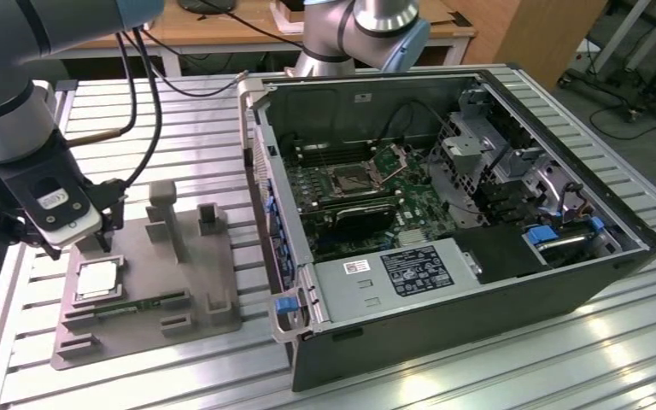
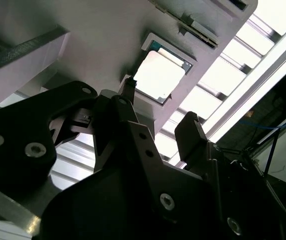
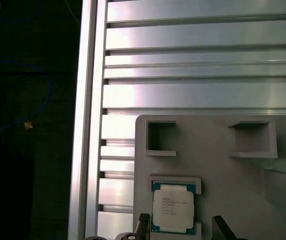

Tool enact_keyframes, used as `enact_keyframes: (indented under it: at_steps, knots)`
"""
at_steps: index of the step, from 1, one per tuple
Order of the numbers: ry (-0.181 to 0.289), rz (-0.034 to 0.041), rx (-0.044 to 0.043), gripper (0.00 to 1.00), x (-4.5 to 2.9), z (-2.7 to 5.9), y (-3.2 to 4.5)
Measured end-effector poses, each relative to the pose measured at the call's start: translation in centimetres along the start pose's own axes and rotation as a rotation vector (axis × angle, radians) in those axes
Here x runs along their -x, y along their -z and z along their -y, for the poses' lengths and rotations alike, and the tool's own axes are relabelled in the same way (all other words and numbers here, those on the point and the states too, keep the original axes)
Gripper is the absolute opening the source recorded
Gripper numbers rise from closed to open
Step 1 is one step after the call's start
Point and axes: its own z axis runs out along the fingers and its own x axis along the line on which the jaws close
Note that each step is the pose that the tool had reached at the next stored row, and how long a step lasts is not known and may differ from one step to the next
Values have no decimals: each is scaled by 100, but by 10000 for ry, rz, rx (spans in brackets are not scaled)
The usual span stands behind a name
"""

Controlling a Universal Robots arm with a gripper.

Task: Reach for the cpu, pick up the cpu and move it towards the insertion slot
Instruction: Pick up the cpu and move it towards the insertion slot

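Note:
The cpu (image 1: 98, 278) lies flat in a square recess of the grey fixture plate (image 1: 191, 329), at the exterior view's left. Its silver top shows in both wrist views (image 2: 160, 75) (image 3: 172, 207). My gripper (image 1: 78, 248) hangs open just above it, and nothing sits between its dark fingers (image 2: 193, 130). In the first wrist view the gripper (image 3: 181, 229) has one fingertip on each side of the chip. The insertion slot (image 1: 351, 178), a dark socket with a shiny frame and raised flap, sits on the motherboard inside the open computer case.
The open computer case (image 1: 453, 325) takes up the exterior view's right. Upright grey posts (image 1: 164, 213) rise from the fixture plate beside the chip. A green memory stick (image 1: 134, 306) lies in the plate. Slatted aluminium table (image 1: 477, 384) lies underneath; its edge is close to the fixture.

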Motion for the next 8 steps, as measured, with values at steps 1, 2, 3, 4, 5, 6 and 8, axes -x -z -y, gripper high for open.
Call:
enact_keyframes:
  at_steps: [1,2,3,4,5,6,8]
  knots:
    - [0,-1,-1,59,0,1,-1]
    - [0,-1,0,59,0,3,-4]
    - [0,-1,0,59,0,5,-6]
    - [0,-1,-1,59,0,7,-8]
    - [0,-2,-1,59,0,9,-10]
    - [0,-2,-1,59,0,11,-13]
    - [0,-2,-1,59,0,15,-20]
